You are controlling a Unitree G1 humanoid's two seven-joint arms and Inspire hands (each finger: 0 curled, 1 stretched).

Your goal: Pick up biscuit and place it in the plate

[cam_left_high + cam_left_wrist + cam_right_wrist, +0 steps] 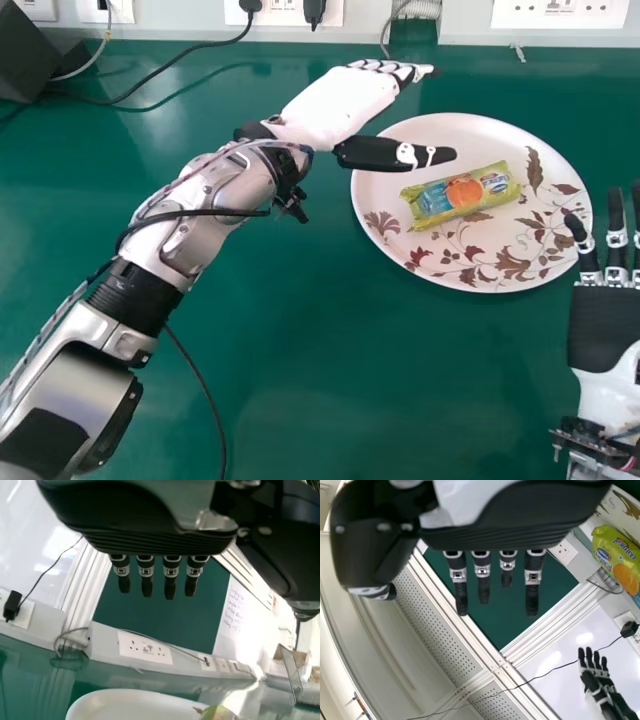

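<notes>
Item 1: biscuit pkt [460, 195], 1 pc., yellow-green wrapper w/ orange & blue print; is lying flat nr. centre of plate, no hand gripping it.
Item 2: plate [395, 240], white w/ brown leaf pattern; is sitting on desk [330, 370], is bearing item 1.
Item 3: L hand [335, 105]; is hanging by plate's far-left rim, fingers reaching straight, thumb standing apart & pointing over plate twd. pkt; is holding nil.
Item 4: R hand [605, 325]; is resting off plate's nr.-right side, fingers extending straight & apart; also holding nil.
Step (est.): placing is looking complete, pkt being well inside rim; release & clearing are seeming the stage in hand.
Next (est.): L hand is needing only to draw back L of plate, thumb going clear of pkt & rim. R hand is needing no move.
Risk: thumb catching wrapper if L hand is sinking, dragging pkt off-centre or nudging plate.
</notes>
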